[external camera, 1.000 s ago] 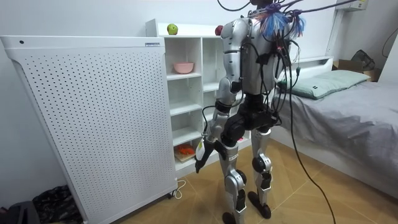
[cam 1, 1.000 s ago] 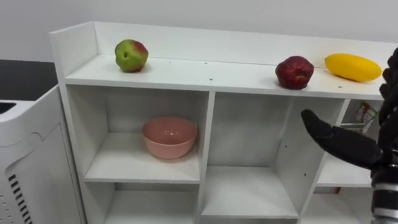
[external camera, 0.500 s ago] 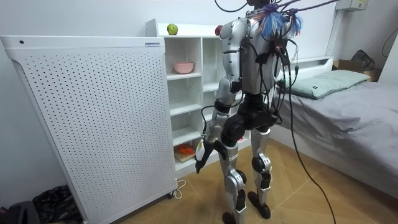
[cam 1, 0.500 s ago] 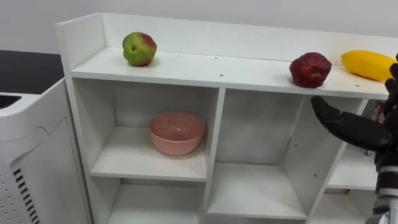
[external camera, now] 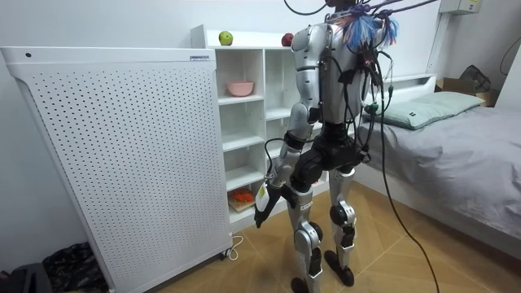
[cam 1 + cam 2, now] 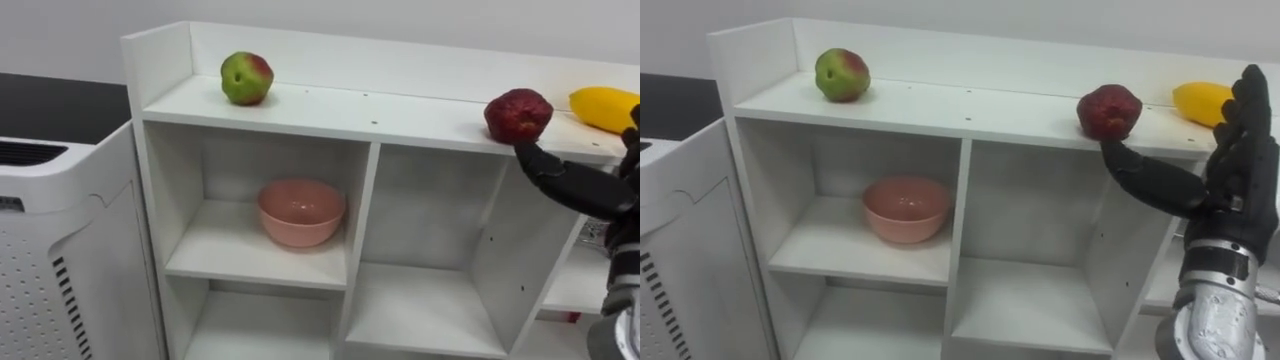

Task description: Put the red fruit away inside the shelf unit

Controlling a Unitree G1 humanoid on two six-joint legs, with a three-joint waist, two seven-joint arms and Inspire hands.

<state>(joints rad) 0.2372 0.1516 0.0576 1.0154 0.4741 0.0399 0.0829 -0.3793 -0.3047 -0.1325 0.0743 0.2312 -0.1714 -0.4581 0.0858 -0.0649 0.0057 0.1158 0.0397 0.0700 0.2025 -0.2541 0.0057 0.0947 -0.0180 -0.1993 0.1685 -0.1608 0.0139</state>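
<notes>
Robot facing white closet [image 6: 970, 112], right hand [image 6: 1240, 180] raised at 3 o'clock, fingers straight, thumb tip just below dark red fruit [image 6: 1108, 110] on top, green-red apple [image 6: 841, 75] at 11 o'clock, yellow fruit [image 6: 1200, 103] at 2, pink bowl [image 6: 905, 208] in upper-left compartment, left hand [image 5: 260, 215] low at its side.

Atop the closet [image 6: 400, 108] sit a green-red apple [image 6: 246, 78], a dark red fruit [image 6: 518, 115] and a yellow fruit [image 6: 605, 107]; the right robot hand [image 6: 585, 192] (thumb outstretched) is just beneath the red one.

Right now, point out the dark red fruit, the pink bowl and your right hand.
dark red fruit [image 6: 1108, 110], right eye view, middle of its front side.
pink bowl [image 6: 905, 212], right eye view, its outer wall.
right hand [image 6: 1238, 185], right eye view, middle of the hand.
</notes>
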